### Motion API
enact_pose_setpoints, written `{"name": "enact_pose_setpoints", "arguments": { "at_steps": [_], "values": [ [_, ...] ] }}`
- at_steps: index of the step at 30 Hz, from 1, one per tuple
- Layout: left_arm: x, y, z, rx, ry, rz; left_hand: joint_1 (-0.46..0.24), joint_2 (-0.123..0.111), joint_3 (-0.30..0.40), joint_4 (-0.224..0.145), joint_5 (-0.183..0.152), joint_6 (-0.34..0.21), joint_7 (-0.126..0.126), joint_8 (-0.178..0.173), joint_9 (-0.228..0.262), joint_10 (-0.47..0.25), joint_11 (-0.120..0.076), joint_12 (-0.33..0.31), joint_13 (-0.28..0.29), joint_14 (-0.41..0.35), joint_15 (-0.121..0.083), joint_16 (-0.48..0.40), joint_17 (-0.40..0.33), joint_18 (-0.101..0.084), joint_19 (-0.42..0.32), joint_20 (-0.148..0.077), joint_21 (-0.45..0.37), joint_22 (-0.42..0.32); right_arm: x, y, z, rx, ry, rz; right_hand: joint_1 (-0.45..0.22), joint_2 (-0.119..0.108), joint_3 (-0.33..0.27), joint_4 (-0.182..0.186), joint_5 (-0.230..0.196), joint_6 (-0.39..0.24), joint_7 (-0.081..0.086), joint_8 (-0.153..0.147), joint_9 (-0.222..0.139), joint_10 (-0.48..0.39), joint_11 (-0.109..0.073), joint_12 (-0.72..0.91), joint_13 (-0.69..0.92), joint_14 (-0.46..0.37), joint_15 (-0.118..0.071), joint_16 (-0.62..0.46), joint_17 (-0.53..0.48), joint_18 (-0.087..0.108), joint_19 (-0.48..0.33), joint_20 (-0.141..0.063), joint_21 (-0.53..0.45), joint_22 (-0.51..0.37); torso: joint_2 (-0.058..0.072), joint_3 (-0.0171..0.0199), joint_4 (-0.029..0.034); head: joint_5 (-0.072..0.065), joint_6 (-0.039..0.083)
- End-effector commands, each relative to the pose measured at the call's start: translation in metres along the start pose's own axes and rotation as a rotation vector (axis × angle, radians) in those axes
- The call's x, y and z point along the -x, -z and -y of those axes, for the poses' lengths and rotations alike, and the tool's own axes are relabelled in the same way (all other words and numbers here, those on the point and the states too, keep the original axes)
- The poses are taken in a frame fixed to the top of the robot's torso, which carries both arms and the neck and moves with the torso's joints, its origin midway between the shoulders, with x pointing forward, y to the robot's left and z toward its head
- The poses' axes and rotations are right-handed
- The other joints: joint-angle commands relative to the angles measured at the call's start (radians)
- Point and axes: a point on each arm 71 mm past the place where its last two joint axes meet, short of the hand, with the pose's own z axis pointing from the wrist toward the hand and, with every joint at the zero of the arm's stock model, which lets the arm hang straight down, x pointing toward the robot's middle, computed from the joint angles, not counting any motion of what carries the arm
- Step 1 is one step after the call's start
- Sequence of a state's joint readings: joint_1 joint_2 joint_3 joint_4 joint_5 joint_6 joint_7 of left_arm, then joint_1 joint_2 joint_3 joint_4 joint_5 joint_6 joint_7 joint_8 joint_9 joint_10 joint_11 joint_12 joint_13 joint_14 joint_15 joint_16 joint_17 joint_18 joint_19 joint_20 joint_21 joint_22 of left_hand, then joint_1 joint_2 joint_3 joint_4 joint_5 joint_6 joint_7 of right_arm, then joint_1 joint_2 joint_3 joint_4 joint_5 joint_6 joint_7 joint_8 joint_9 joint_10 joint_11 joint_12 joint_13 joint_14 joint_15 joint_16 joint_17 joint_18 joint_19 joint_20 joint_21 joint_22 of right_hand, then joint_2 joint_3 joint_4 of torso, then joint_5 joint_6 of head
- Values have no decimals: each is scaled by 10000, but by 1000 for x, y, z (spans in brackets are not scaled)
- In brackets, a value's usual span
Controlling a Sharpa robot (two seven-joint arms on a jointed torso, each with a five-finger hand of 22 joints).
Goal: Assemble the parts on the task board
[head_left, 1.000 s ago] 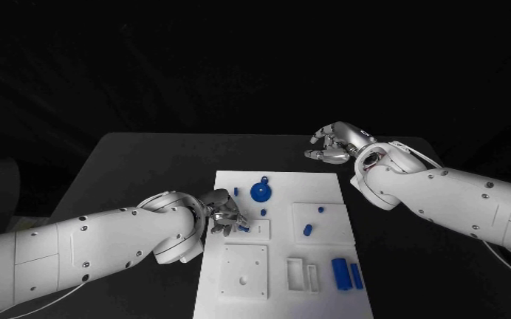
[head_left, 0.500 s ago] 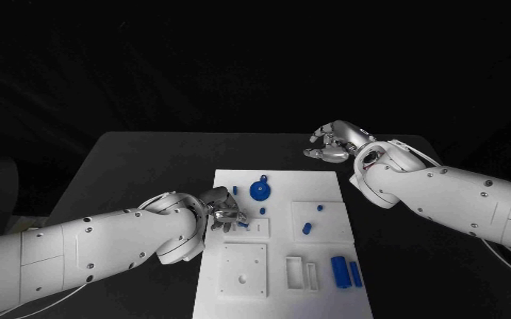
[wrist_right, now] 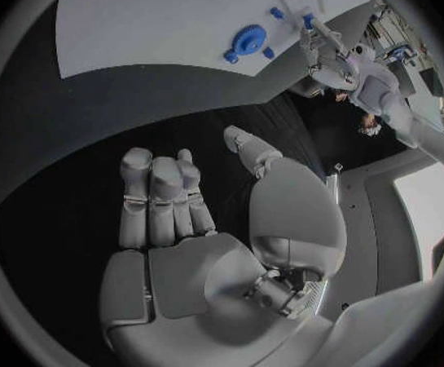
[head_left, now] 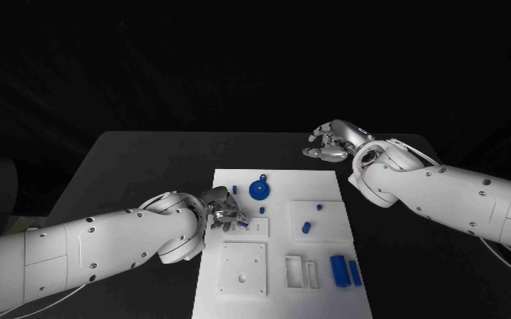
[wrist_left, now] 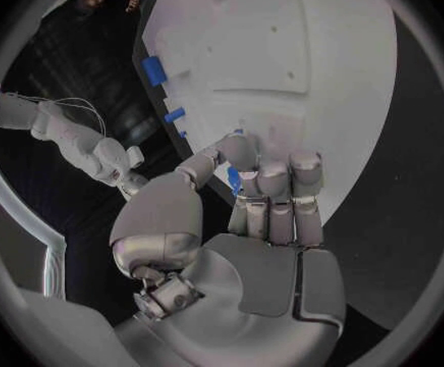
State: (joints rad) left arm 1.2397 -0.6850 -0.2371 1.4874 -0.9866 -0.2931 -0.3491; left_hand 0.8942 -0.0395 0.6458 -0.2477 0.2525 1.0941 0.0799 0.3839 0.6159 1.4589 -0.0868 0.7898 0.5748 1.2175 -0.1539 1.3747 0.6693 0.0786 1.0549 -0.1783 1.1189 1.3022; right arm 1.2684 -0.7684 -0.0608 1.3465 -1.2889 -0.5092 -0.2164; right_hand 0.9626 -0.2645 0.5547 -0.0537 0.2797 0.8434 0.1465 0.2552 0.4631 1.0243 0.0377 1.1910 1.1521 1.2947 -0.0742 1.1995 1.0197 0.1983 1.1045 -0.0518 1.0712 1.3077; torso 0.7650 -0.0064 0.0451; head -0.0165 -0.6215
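Observation:
The white task board [head_left: 282,241] lies in the middle of the black table. My left hand [head_left: 227,214] hovers over the board's left edge with its fingers curled together. In the left wrist view this hand [wrist_left: 252,212] pinches a small blue part [wrist_left: 233,181] between thumb and fingers, right above the board [wrist_left: 283,57]. A round blue gear [head_left: 260,190] stands near the board's far end, with a blue peg [head_left: 306,228] mid-board and two blue bars [head_left: 345,272] at its near right. My right hand [head_left: 332,145] hangs beyond the board's far right corner, fingers curled and holding nothing.
White raised blocks with holes and slots [head_left: 245,269] sit on the board's near half. Black table [head_left: 139,171] stretches to both sides. In the right wrist view the gear [wrist_right: 247,39] and my left hand [wrist_right: 323,45] lie far off.
Almost nothing differs. My left hand has sunk slightly, and my right hand has stayed still.

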Motion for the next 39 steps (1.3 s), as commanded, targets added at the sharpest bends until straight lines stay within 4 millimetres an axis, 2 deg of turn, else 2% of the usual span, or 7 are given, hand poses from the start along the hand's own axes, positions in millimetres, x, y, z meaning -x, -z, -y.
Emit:
{"name": "enact_pose_setpoints", "arguments": {
  "at_steps": [1,32,39],
  "values": [
    [-2,-1,2,-47,-216,-73,67,7,50,2,-25,1018,-765,33,146,-212,-202,49,15,523,-588,63,-12,188,88,-989,44,8,-1,0,-1,63,56,-85,56,5,-53,3,52,-3,81,70,4,-9,28,1,-12,61,35,-60,13,635,43,-11,-61,71,0,-5,12,-8,-11],
    [-9,-5,2,5,-498,-249,46,-12,34,15,-284,1076,-792,9,227,-252,-230,221,70,527,-617,182,-59,225,126,-988,97,44,-2,0,-3,85,47,-149,38,17,-88,56,75,44,69,96,12,-6,17,11,-26,64,25,-67,21,635,51,-8,-73,79,-2,1,6,-11,-33],
    [-8,-5,3,-16,-574,-164,52,10,40,20,-310,1079,-795,2,237,-259,-234,241,75,529,-621,199,-67,231,131,-989,104,49,-2,0,-3,82,47,-162,35,18,-93,65,79,49,67,99,13,-6,15,12,-28,65,23,-69,23,635,52,-8,-75,81,-2,3,3,-18,1]
  ]
}}
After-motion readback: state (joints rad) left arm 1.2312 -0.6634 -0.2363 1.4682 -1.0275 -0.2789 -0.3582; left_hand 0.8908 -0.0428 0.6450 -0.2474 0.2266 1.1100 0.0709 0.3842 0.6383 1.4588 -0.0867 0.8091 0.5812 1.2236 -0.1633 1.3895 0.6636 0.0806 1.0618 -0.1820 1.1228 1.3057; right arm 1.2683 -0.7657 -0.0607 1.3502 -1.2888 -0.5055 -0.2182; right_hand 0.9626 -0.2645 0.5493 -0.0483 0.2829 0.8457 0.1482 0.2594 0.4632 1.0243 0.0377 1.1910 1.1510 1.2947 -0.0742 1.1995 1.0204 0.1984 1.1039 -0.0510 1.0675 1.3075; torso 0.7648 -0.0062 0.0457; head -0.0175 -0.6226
